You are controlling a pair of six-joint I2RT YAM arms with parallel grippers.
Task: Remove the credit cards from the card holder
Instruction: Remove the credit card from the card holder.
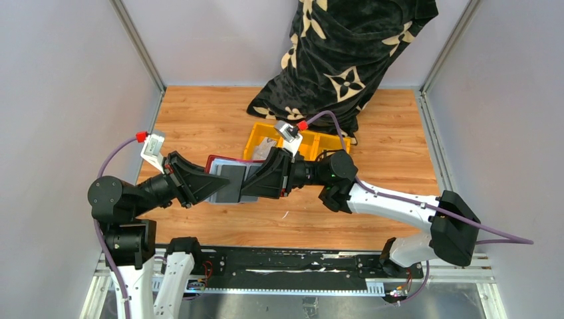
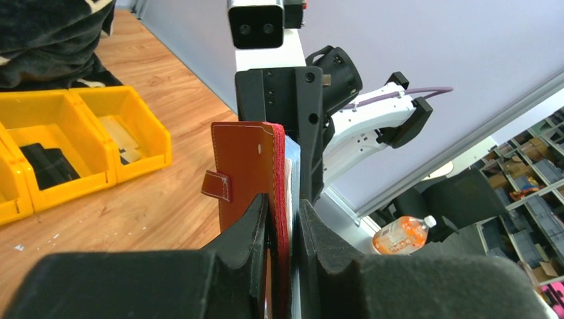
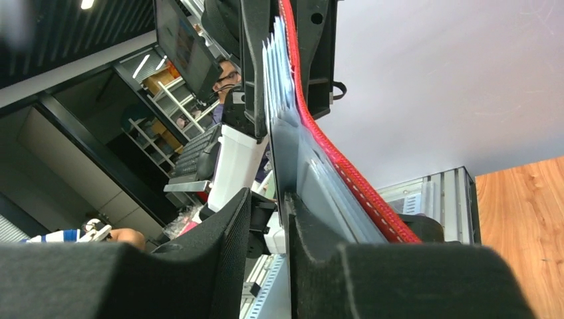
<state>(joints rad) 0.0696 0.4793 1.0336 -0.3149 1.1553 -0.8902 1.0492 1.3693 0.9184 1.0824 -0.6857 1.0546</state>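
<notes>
Holding the card holder (image 2: 243, 166) over the wooden table (image 1: 199, 113) between both arms, we've got the left gripper (image 2: 282, 229) clamped on its red edge as an anchor. Our right gripper (image 3: 266, 219) stands narrowly parted around the credit cards (image 3: 276, 86), which sit tucked inside, probably lining up a pull.

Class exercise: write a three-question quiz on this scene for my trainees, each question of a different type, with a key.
1. True or false: the card holder lies flat on the table.
2. Multiple choice: what does the left gripper clamp? A) the card holder's red edge B) a loose card C) nothing
3. Fill in: the bin beyond the arms is ___ in colour.
Key: 1 false, it is held up between the two arms; 2 A; 3 yellow.
</notes>
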